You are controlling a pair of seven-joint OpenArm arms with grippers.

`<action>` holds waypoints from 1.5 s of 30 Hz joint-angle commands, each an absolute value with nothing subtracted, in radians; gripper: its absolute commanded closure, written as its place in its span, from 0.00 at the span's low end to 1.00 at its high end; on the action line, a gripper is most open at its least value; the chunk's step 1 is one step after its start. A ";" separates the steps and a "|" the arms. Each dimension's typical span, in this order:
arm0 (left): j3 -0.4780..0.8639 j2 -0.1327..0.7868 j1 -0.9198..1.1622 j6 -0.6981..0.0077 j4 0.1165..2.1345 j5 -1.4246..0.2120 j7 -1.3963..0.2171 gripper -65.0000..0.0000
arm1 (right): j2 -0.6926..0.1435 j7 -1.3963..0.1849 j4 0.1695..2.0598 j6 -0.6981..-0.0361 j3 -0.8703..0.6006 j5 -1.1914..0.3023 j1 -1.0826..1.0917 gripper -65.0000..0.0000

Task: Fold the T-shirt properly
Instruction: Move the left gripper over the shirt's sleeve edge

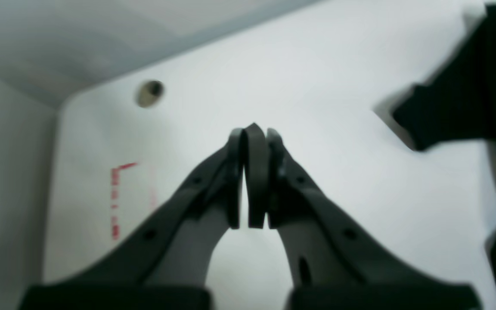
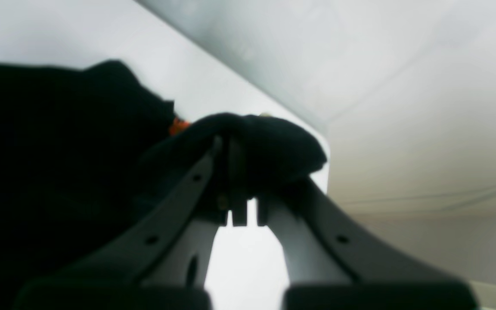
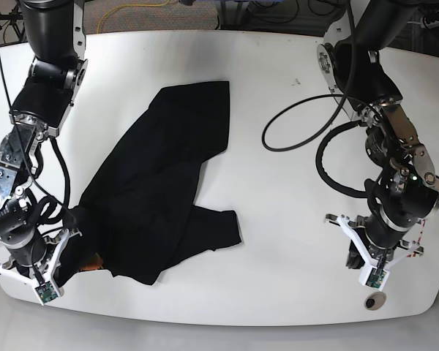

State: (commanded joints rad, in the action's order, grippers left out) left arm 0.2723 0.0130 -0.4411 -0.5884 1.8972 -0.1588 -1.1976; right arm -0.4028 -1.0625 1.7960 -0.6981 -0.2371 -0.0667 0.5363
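Left wrist view: left gripper (image 1: 252, 172) clenched on nothing, its pads meeting above the white table (image 1: 317, 86). The whole picture is soft. A dark hole (image 1: 149, 93) in the tabletop and red marks (image 1: 116, 202) show, the marks too blurred to read. The shirt (image 1: 467, 107) shows only as a black patch cut off at the right edge.

Right wrist view: right gripper (image 2: 241, 172) grasping a bunched fold of the shirt (image 2: 58, 142); the cloth hides its tips. A speck of orange print (image 2: 178, 125) peeks out, the rest of the print unseen. The left half is near-black cloth without detail.

Base view: shirt (image 3: 157, 190) lies crumpled across the table (image 3: 278, 88), running diagonally from centre toward the near-left corner, its print hidden except an orange bit (image 3: 95, 262). Right gripper (image 3: 58, 248) is at that corner edge, its tips hard to make out. Left gripper (image 3: 355, 256) is well apart, over bare table.
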 joint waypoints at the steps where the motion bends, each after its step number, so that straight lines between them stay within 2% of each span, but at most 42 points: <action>1: 0.272 0.012 -0.433 -0.588 1.897 -0.159 -1.198 1.00 | -0.403 -1.063 1.796 -0.698 -0.237 -0.067 0.529 1.00; 10: 0.271 0.001 -0.334 -0.590 1.896 -0.159 -1.198 1.00 | -0.403 -1.063 1.797 -0.698 -0.266 -0.067 0.456 1.00; 18: 0.262 -0.056 -0.254 -0.590 1.891 -0.159 -1.198 1.00 | -0.410 -1.063 1.796 -0.698 -0.309 -0.067 0.386 1.00; 24: 0.229 -0.105 -0.197 -0.590 1.877 -0.159 -1.198 0.93 | -0.410 -1.061 1.794 -0.698 -0.332 -0.067 0.326 1.00; 28: 0.229 -0.130 -0.174 -0.590 1.879 -0.159 -1.198 0.93 | -0.410 -1.061 1.796 -0.698 -0.357 -0.067 0.288 1.00; 45: 0.229 -0.096 -0.147 -0.590 1.873 -0.159 -1.198 0.93 | -0.412 -1.027 1.790 -0.698 -0.509 -0.067 0.114 1.00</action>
